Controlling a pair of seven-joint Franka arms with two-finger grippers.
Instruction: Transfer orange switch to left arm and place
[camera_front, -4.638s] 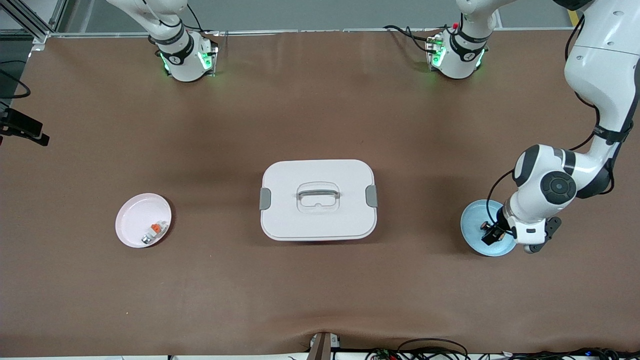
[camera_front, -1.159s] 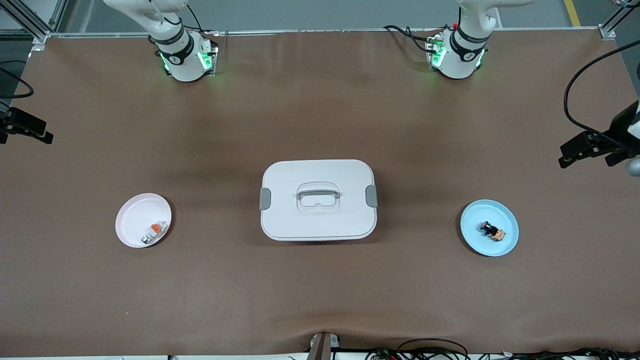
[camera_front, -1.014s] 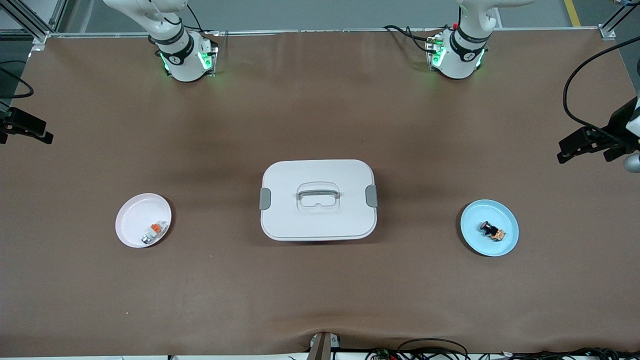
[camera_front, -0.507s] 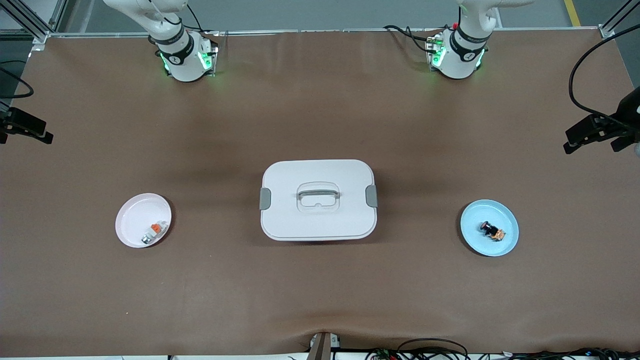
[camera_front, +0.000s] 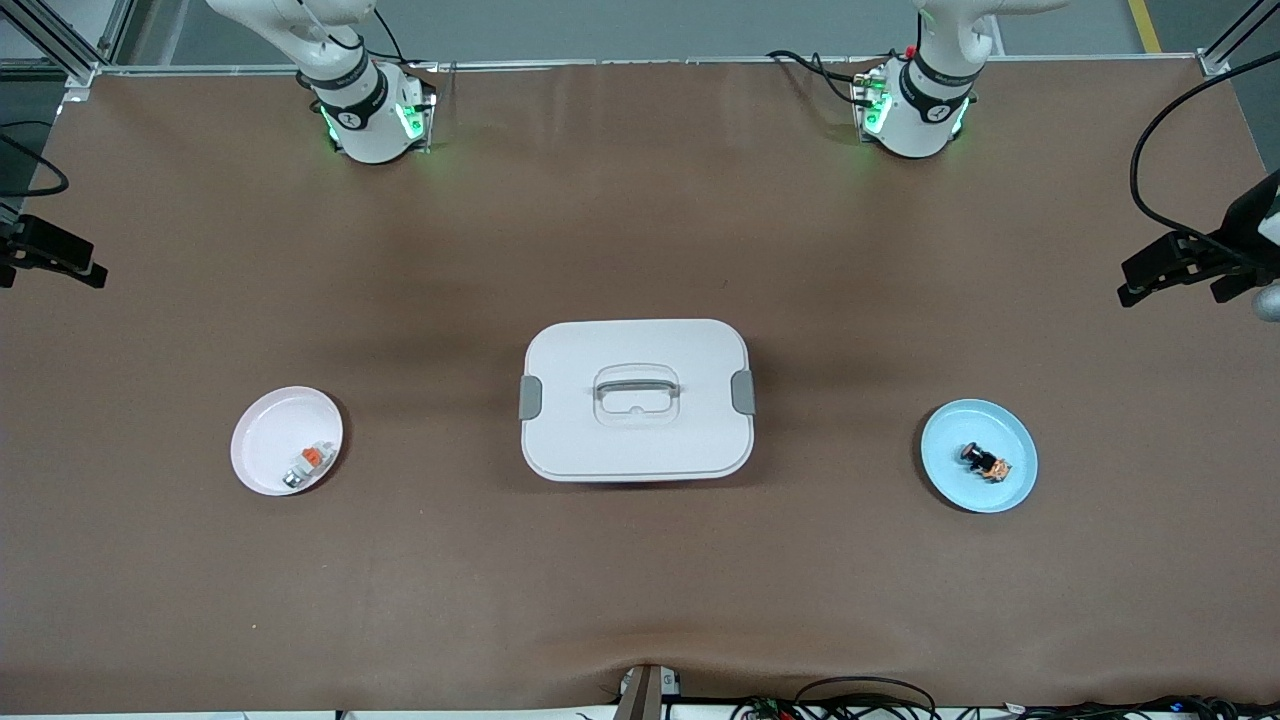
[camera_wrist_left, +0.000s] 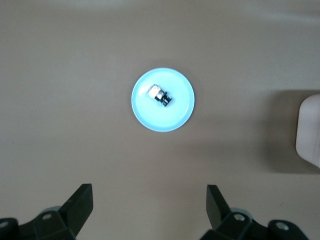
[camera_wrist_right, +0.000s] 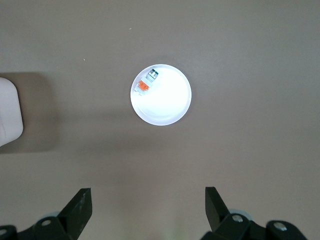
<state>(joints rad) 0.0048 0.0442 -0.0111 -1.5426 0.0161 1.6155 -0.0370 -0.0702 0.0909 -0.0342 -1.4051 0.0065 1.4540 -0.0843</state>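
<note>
Brown matting covers the table (camera_front: 640, 580), with the box (camera_front: 637, 400) standing at its middle, lid on. Toward the left arm's end lies a blue plate (camera_front: 1008, 492), and the orange switch (camera_front: 982, 461) rests on it, untouched by either gripper.

The left gripper (camera_wrist_left: 150, 207) hangs high over the table with its fingers (camera_wrist_left: 80, 202) spread wide and holding nothing; its wrist view looks straight down on the blue plate (camera_wrist_left: 177, 112) and the switch (camera_wrist_left: 160, 95), both well below and apart from the fingertips, with a corner of the box (camera_wrist_left: 310, 132) at the frame's edge. In the front view only a dark part of this arm's hand shows at the frame's edge, so the finger spread reads from the wrist view alone.

The right gripper (camera_wrist_right: 148, 207) waits the same way, fingers (camera_wrist_right: 79, 202) wide apart and empty, high over a white plate (camera_wrist_right: 172, 107) that carries a small silver piece with an orange tab (camera_wrist_right: 148, 81). Only a dark part of that gripper appears at the edge of the front view, which shows the white plate (camera_front: 262, 440) toward the right arm's end, well apart from the box.
</note>
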